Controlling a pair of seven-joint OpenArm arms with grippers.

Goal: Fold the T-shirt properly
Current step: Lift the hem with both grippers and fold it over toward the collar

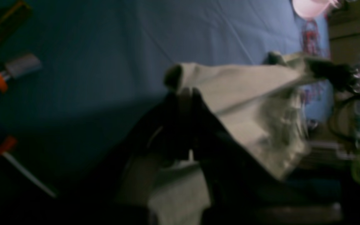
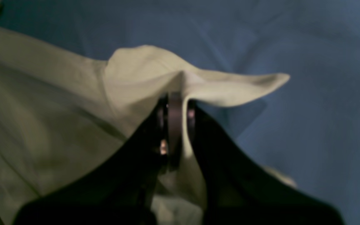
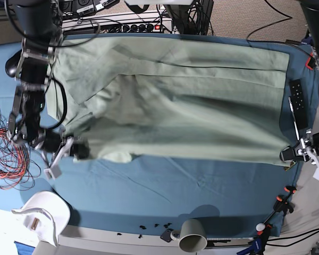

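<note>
The pale sage-green T-shirt (image 3: 181, 106) is stretched wide over the blue table cloth (image 3: 165, 186), its near edge lifted between both arms. At the left of the base view, my right gripper (image 3: 83, 149) is shut on the shirt's near-left edge. The right wrist view shows its dark fingers (image 2: 195, 125) pinching a peak of fabric (image 2: 142, 68). My left gripper (image 3: 285, 155) holds the near-right corner at the table's right edge. In the left wrist view it (image 1: 186, 93) is shut on cloth (image 1: 245, 90) that runs across to the other arm (image 1: 336, 75).
A grey mug (image 3: 193, 234) stands at the table's front edge, with a white curved object (image 3: 42, 212) at the front left. Red wires (image 3: 5, 143) lie at the left side. Orange clamps (image 3: 283, 201) and a black bar (image 3: 296, 95) sit along the right edge.
</note>
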